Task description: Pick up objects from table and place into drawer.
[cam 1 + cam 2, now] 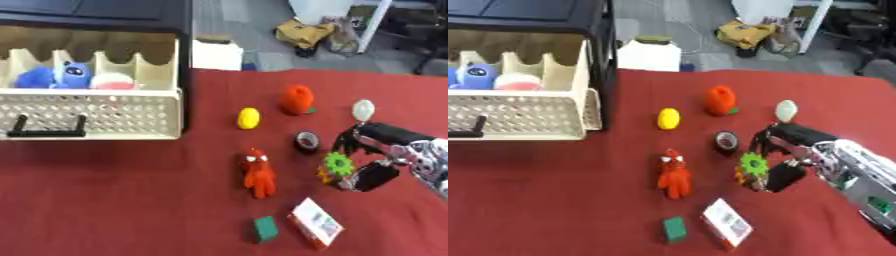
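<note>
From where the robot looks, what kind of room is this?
Probably a lab or office workroom: a table under red cloth set with toys, a cream drawer pulled open, and bags on grey floor behind.

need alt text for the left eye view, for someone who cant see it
The robot's right hand curls around a green gear-shaped toy on a red table. Nearby lie a red figure, a yellow ball, an orange toy, a black tape roll, a green block and a small box. At upper left an open cream drawer holds blue and pink toys.

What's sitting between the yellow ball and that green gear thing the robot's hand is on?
A black ring, perhaps a tape roll, lies between the yellow ball and the green gear; both views show it.
</note>
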Controlling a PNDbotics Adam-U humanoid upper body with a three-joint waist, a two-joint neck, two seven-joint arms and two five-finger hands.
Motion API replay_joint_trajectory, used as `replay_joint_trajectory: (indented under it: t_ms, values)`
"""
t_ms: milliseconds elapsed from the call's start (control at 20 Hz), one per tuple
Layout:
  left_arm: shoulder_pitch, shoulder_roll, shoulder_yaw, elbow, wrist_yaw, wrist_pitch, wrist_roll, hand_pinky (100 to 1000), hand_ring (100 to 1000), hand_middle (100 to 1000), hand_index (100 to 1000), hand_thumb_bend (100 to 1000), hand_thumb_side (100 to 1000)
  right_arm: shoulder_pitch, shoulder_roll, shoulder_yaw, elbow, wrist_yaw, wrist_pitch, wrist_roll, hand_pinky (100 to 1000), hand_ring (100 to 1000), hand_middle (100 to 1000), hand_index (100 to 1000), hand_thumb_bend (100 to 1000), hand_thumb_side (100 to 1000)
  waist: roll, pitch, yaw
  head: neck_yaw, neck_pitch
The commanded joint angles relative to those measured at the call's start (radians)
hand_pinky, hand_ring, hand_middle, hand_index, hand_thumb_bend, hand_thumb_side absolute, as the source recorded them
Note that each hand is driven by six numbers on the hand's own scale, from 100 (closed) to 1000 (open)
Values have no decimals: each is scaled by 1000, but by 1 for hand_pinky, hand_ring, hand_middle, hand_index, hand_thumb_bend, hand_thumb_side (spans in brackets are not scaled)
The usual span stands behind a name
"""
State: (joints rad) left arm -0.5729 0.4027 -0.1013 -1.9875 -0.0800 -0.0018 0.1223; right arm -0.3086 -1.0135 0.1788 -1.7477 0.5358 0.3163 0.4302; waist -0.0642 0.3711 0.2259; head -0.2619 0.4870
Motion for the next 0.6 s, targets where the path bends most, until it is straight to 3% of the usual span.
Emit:
replay_joint_trajectory:
  t_ms: [50,600]
  values:
    - [-15,11,6,-12,-1,-1,-3,421,331,380,774,100,1000,-9,-21,-13,2,-1,6,-17,605,706,554,749,448,333,2,-16,1,-2,-13]
    - [-18,11,7,-12,-3,-1,-7,421,331,381,775,100,1000,-6,-17,-12,5,-25,16,-62,550,647,489,629,376,318,2,-15,0,0,-16]
